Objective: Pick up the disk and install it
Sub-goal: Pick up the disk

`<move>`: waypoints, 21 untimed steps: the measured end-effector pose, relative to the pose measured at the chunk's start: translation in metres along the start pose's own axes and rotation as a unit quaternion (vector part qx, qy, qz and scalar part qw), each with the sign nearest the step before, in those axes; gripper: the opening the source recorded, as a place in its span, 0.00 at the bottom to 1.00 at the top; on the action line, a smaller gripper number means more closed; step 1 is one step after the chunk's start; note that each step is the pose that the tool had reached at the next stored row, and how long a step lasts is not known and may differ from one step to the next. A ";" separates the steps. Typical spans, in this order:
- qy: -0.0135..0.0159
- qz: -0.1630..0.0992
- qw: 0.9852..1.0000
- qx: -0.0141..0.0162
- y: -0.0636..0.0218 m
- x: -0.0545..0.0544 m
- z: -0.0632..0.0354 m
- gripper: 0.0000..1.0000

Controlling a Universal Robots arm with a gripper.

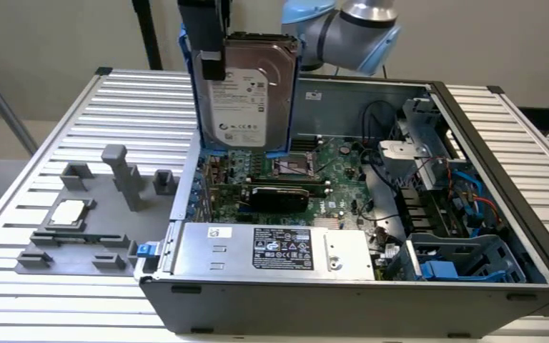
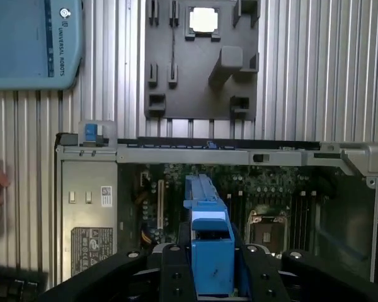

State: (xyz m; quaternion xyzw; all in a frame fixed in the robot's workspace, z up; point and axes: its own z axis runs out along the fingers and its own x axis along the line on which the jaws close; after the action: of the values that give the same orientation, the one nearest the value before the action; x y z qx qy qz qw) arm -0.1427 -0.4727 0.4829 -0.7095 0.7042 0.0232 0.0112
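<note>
Hanging upright at upper centre of the exterior view, the flat silver-grey disk with white label, in its bright blue plastic carrier, is clenched edge-on by the black hand above the open dark grey computer case (green motherboard below it). On the ribbed aluminium desk at lower left, a grey fixture plate holds a square silver processor chip.

One disk, one case, one chip
</note>
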 end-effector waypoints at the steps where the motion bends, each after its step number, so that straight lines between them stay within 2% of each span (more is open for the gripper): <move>1: 0.000 0.000 1.000 0.000 -0.0042 0.002 -0.0001 0.00; 21: -0.001 0.000 1.000 0.000 -0.0952 0.030 -0.0031 0.00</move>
State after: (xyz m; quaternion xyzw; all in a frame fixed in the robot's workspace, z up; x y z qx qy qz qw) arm -0.0472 -0.5024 0.4829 -0.7094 0.7043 0.0239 0.0119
